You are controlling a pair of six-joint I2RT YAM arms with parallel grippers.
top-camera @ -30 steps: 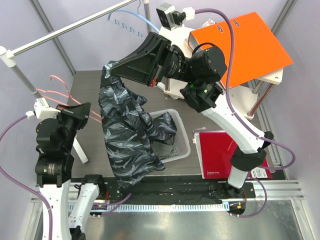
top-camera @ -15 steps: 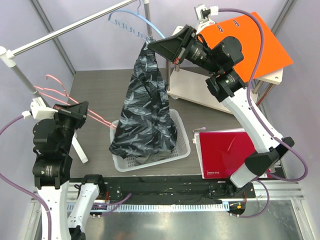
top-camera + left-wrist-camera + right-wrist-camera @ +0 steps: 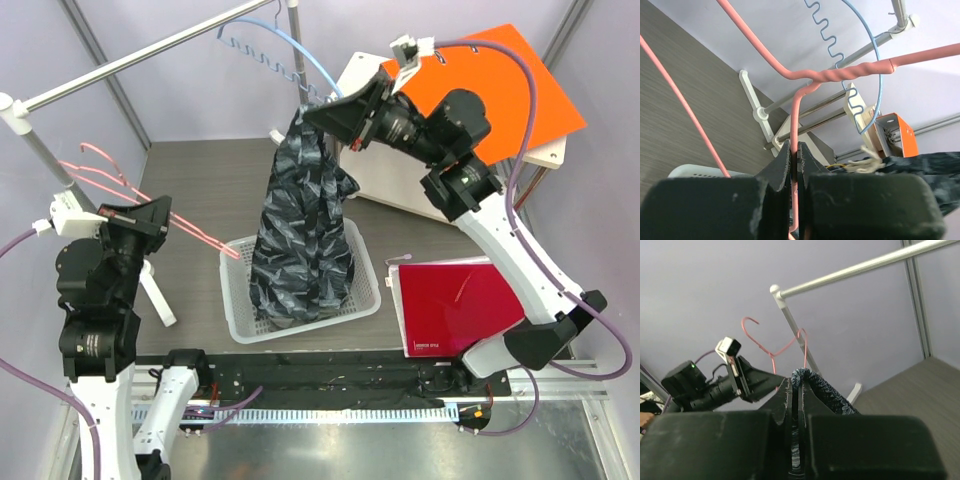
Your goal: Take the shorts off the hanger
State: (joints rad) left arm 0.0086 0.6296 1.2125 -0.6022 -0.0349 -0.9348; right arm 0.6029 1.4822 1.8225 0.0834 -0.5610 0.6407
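Shorts [image 3: 305,235] are hung over the bench's middle from the right claw [image 3: 318,112], clamped on their top fold, well apart from the pink hanger [image 3: 110,185] pinched in the left claw [image 3: 165,215]. Removal looks done; lowering into the basket [image 3: 372,290] and release are called for next.

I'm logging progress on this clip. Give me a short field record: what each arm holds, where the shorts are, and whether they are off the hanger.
left gripper: jaws shut on the pink hanger
right gripper: jaws shut on the top of the shorts, raised high
shorts position: hanging from the right gripper, lower end down in the white basket
shorts on hanger: no, apart from the pink hanger
other items: red binder, orange binder
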